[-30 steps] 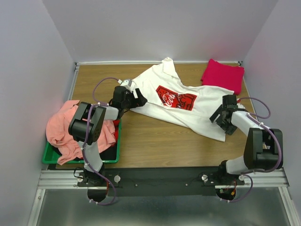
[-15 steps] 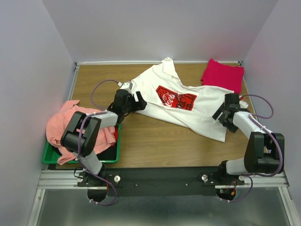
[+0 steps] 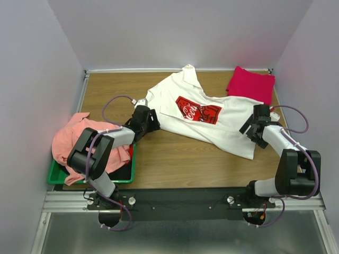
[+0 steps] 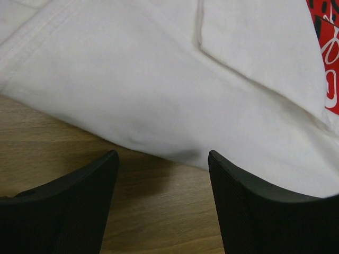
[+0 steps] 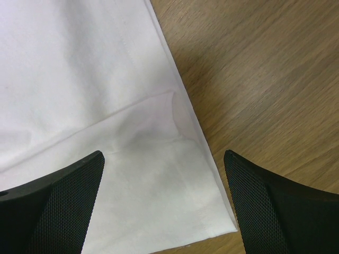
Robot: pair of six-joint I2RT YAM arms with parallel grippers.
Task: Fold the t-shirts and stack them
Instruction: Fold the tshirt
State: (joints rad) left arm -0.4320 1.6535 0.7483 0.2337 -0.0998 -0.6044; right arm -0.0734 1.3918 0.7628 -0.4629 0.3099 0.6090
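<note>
The large white t-shirt with a red-and-white chest print lies spread out and rumpled across the table's middle. My left gripper is open and low at the shirt's left edge. In the left wrist view wood shows between the fingers, with the white hem just ahead. My right gripper is open over the shirt's right hem corner, which lies between the fingers. A magenta-red tee lies folded at the back right. A salmon-pink tee is heaped in the bin, with a bit of red cloth beside it.
The green plastic bin stands at the table's front left, next to my left arm. White walls close in the table at the back and both sides. Bare wood lies in front of the white shirt.
My left gripper has drawn back toward the front, just off the white shirt's left edge. My right gripper has shifted slightly back onto the shirt's right hem corner. The shirts have not moved.
</note>
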